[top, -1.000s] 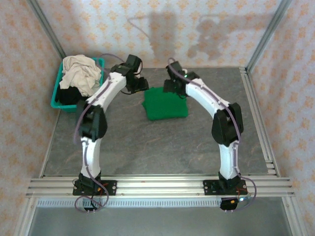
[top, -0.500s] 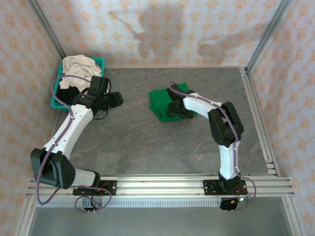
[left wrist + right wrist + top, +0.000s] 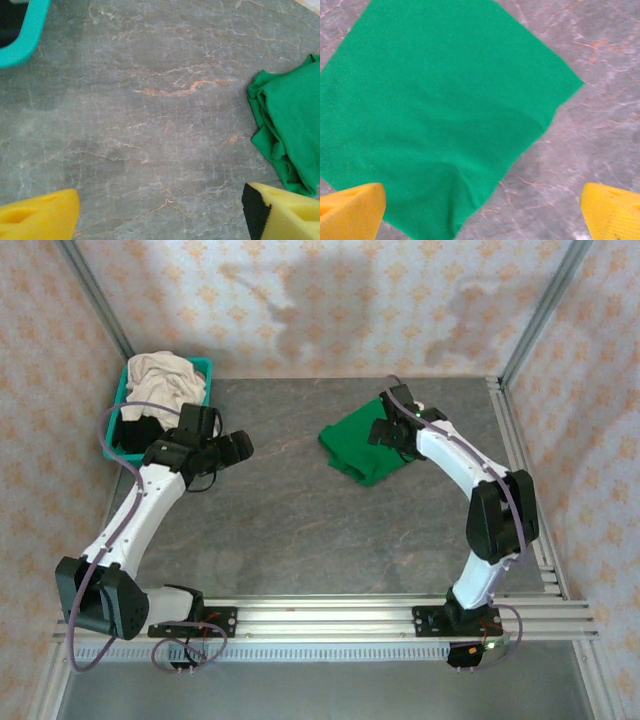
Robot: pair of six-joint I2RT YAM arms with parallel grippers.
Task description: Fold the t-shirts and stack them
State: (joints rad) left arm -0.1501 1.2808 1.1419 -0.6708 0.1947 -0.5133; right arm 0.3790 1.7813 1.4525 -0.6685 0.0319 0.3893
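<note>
A folded bright green t-shirt lies on the grey table right of the middle. It also shows in the right wrist view as the green t-shirt and at the right edge of the left wrist view as the green t-shirt. My right gripper hovers over the shirt's right side, and the right gripper is open with nothing between its yellow fingers. My left gripper is open over bare table, well left of the shirt. A cream-white t-shirt and a black t-shirt lie crumpled in the basket.
The teal plastic basket stands at the back left corner, and the teal basket has a corner in the left wrist view. Aluminium frame rails run along the table's right side and near edge. Patterned walls close in the back and sides.
The left arm left the green shirt and swung toward the basket, then held. The right arm reached back right, and the green shirt shifted right and turned.
</note>
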